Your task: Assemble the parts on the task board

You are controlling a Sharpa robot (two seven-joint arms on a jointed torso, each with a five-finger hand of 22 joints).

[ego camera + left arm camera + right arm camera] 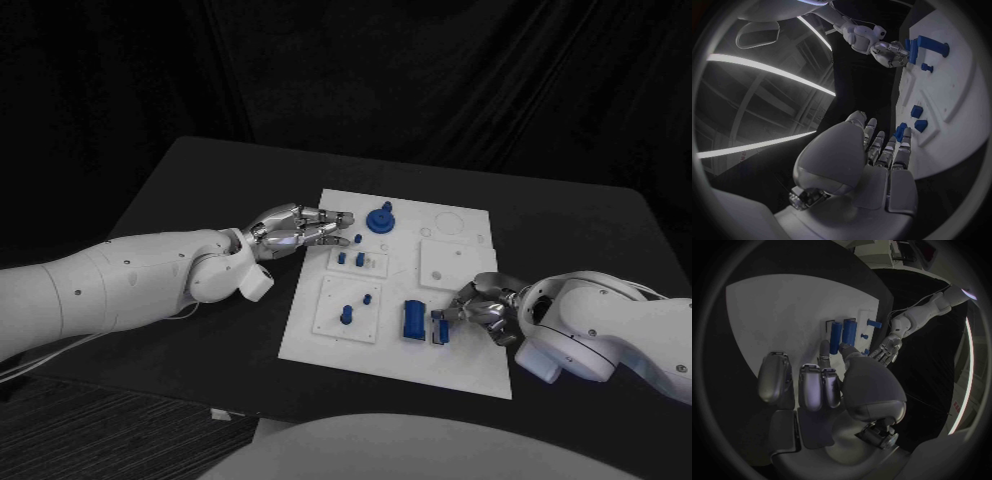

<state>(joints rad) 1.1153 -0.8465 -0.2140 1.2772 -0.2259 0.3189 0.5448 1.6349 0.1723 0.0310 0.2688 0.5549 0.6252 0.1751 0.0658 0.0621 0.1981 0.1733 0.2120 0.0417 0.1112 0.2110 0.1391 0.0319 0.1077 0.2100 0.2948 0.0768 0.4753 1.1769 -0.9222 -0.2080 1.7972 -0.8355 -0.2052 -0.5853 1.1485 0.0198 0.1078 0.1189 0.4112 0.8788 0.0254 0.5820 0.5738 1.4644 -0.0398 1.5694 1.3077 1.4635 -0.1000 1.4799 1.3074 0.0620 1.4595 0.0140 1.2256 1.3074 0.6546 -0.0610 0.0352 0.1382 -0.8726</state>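
The white task board (462, 365) lies mid-table. My left hand (299, 228) hovers over its left edge, fingers open and empty, with a small blue part (900, 131) just past their tips. Two short blue pegs (351, 260) stand just past it. My right hand (483, 310) rests at the board's right side, with a finger and thumb pinching the end of a long blue part (441, 328). A second long blue part (414, 322) lies beside it. The same pair of long blue parts (842, 332) lies ahead of the right hand (839, 385). A round blue knob (381, 220) stands near the far edge.
Two more blue pegs (358, 308) stand in a square plate at the board's near left. A bare square plate (450, 262) and round cut-outs (447, 220) sit at the far right. The black table (202, 190) runs all round the board.
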